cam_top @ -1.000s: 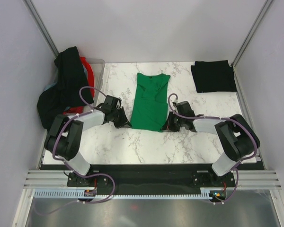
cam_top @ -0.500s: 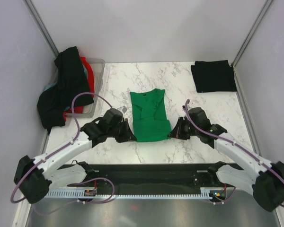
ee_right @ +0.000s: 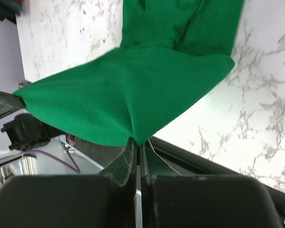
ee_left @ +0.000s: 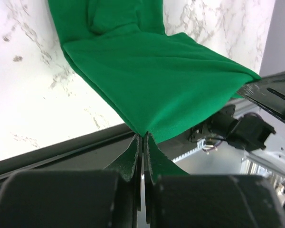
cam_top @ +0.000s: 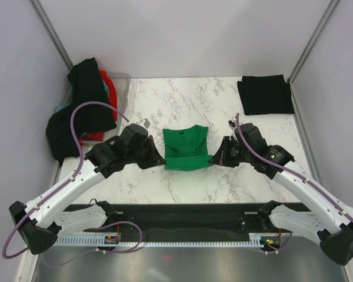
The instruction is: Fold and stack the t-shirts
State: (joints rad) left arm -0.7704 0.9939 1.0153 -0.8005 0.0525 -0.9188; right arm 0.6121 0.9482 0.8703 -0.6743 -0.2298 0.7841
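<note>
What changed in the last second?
The left pincer and right pincer stayed shut on the near hem corners of the bright green fabric t-shirt and dragged it toward the arm bases, hem lifted; its collar end slid nearer and it looks much shorter from above. The folded black t-shirt at far right and the black and red t-shirts heaped on the translucent plastic tub at left have not moved.

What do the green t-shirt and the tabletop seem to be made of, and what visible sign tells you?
The green t-shirt: soft matte knit fabric, perhaps cotton; it drapes and creases where the fingers pinch it. The tabletop: smooth white surface with grey veining, marble-look; real stone or printed laminate cannot be told.
</note>
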